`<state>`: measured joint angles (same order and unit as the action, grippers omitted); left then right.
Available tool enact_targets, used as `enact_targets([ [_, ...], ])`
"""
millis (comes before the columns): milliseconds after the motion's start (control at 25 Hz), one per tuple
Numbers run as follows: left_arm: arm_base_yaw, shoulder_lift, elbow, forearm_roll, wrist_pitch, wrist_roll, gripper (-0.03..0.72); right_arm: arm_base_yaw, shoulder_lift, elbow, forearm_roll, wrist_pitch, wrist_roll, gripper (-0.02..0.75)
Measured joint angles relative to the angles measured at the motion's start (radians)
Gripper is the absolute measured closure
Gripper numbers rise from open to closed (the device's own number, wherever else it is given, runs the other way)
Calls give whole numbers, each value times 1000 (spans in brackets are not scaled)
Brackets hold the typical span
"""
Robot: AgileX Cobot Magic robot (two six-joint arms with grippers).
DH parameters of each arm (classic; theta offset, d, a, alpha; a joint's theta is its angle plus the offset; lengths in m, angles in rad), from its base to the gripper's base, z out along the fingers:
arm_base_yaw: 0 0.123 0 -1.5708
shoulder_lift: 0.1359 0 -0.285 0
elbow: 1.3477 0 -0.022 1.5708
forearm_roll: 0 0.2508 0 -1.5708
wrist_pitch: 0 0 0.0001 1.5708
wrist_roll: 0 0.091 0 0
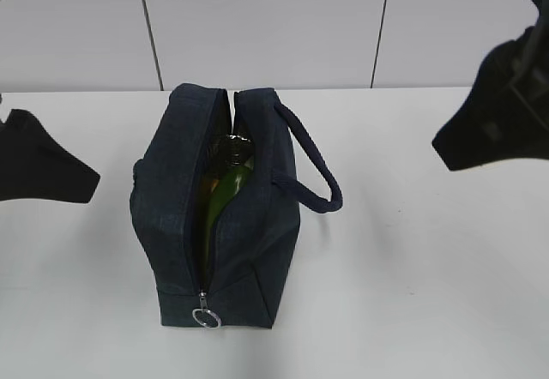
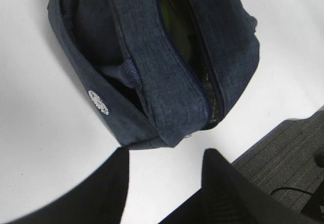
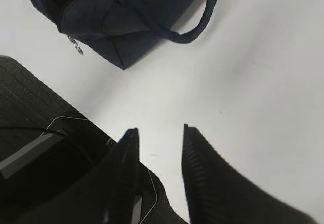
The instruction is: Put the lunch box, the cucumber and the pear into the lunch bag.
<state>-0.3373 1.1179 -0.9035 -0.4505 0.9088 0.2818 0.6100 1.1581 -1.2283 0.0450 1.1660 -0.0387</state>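
The navy lunch bag (image 1: 180, 199) stands in the middle of the white table, its zipper mostly open, ring pull (image 1: 207, 317) at the near end. The dark green cucumber (image 1: 225, 182) shows through the slit. Part of the lunch box shows behind it, and the pear is hidden. The bag also shows in the left wrist view (image 2: 152, 72) with its white logo (image 2: 98, 102), and in the right wrist view (image 3: 116, 26). My left gripper (image 2: 164, 155) is open and empty, raised left of the bag. My right gripper (image 3: 159, 133) is open and empty, raised at the right.
The bag's loop handle (image 1: 313, 169) hangs out to the right. The white table (image 1: 412, 267) ends near the floor with dark carpet (image 2: 288, 153) and a black device (image 3: 45, 163) below the table's edge.
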Motion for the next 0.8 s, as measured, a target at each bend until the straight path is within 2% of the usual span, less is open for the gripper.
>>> enact_targets([
  [160, 0, -52, 24, 0, -2, 8, 409, 0, -22, 38, 5, 14, 3, 498],
  [320, 0, -65, 25, -1, -2, 67, 419, 0, -22, 38, 5, 21, 15, 498],
  [480, 0, -65, 43, -2, -18, 91, 419, 0, -22, 40, 44, 19, 59, 498],
  [800, 0, -65, 156, -30, -96, 129, 426, 0, -44, 64, 56, -65, -78, 498],
])
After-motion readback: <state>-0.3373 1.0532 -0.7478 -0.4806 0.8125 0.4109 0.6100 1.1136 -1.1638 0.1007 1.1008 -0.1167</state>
